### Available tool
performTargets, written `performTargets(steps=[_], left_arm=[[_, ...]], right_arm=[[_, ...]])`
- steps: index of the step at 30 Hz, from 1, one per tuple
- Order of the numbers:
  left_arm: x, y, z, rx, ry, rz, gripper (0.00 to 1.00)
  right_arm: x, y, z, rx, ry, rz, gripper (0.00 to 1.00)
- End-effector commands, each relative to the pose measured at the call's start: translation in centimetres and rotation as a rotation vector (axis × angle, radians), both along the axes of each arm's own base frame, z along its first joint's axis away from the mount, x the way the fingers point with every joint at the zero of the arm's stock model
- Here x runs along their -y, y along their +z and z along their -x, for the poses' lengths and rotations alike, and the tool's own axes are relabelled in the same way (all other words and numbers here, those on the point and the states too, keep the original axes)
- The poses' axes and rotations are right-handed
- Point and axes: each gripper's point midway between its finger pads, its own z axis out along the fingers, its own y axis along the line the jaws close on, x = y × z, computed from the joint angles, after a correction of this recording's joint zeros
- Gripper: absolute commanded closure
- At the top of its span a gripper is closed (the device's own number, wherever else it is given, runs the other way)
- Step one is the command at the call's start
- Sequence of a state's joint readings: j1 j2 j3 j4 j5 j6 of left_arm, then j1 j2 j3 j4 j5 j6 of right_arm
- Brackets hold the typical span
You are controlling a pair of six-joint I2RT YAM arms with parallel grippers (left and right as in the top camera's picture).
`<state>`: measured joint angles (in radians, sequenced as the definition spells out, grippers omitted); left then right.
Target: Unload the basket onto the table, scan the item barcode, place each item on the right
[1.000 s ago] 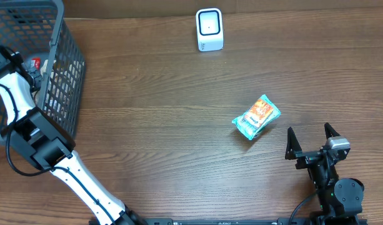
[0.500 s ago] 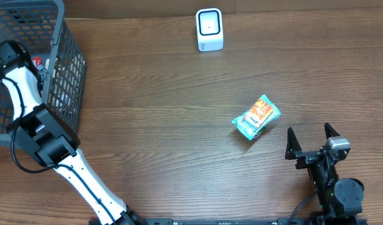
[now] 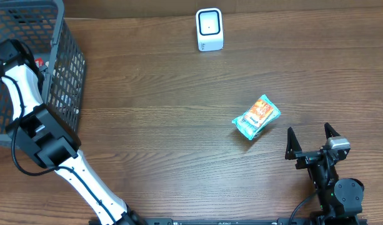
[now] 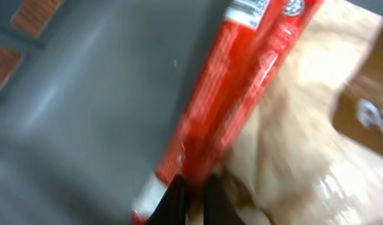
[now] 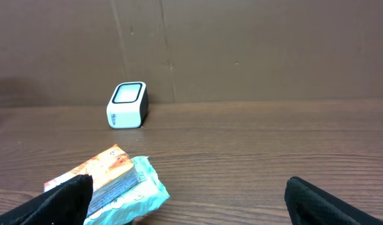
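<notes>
Only the left wrist view shows the left pincer (image 4: 192, 197) closed at a red packet (image 4: 241, 94) (right pincer (image 5: 188, 187) agape).

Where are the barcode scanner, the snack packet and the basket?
barcode scanner (image 3: 209, 26), overhead view, on its top face.
snack packet (image 3: 257, 115), overhead view, on the orange middle of the wrapper.
basket (image 3: 72, 81), overhead view, on its right mesh wall.

The brown wood-grain worktop (image 3: 154, 125) carries a dark mesh basket (image 3: 69, 69) at its far left corner, a small white barcode scanner (image 3: 209, 29) near the far edge, and a teal-and-orange snack packet (image 3: 257, 116) lying right of centre.
</notes>
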<state>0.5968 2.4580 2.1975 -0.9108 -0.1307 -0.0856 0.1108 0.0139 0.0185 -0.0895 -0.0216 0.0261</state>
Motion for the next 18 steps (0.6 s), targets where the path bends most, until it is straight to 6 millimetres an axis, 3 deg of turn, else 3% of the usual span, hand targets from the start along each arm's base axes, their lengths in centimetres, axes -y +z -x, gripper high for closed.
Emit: performTargets(steps=[1, 8, 12, 13, 18], left_arm=[[1.6, 4.1, -0.6, 0.083, 0.022, 0.023, 0.96], [1.9, 4.9, -0.1, 0.081, 0.040, 0.028, 0.96], [0.2, 5.8, -0.6, 0.060, -0.050, -0.094, 0.94], [-0.3, 6.0, -0.5, 0.039, -0.077, -0.133, 0.88], [-2.1, 6.5, -0.7, -0.054, -0.270, -0.271, 0.34]], right_arm=[[0.2, -0.1, 0.0, 0.006, -0.007, 0.000, 0.00], [0.2, -0.1, 0.0, 0.006, -0.007, 0.000, 0.00], [0.2, -0.1, 0.0, 0.006, -0.007, 0.000, 0.00], [0.2, -0.1, 0.0, 0.006, -0.007, 0.000, 0.00], [0.2, -0.1, 0.0, 0.006, -0.007, 0.000, 0.00]])
